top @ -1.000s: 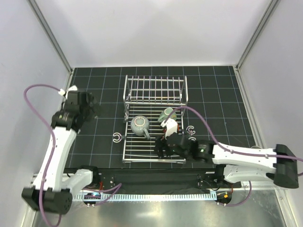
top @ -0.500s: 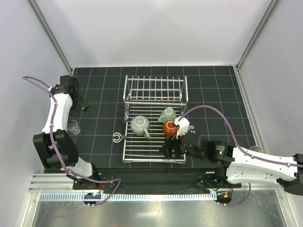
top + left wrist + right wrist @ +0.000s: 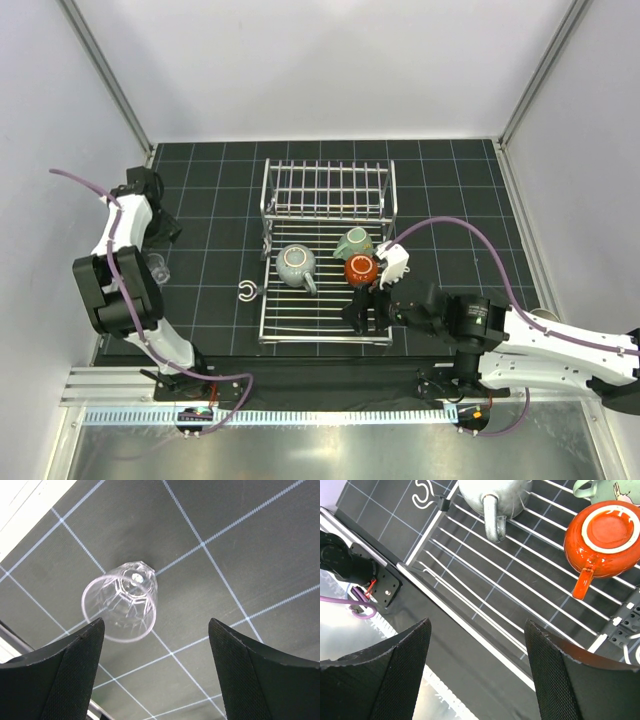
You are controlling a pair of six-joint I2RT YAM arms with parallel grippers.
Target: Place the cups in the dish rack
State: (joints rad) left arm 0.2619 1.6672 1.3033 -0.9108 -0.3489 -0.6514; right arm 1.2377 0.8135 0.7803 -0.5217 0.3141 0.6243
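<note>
Already, three cups are seen on the flat base of the dish rack [image 3: 325, 190]: the orange-brown mug [image 3: 361, 270], the mint-green mug [image 3: 352, 242] and the grey-green mug [image 3: 296, 264]. The clear glass [image 3: 122, 605] is not yet loaded. It is found on the tabletop near the left edge, framed by the left end effector [image 3: 157, 629], which is spread wide and empty. The right end effector [image 3: 477, 624] is likewise spread wide and empty over the rack's near side.

Overhead and close right-wrist views, dish rack [image 3: 322, 310] shared.
</note>
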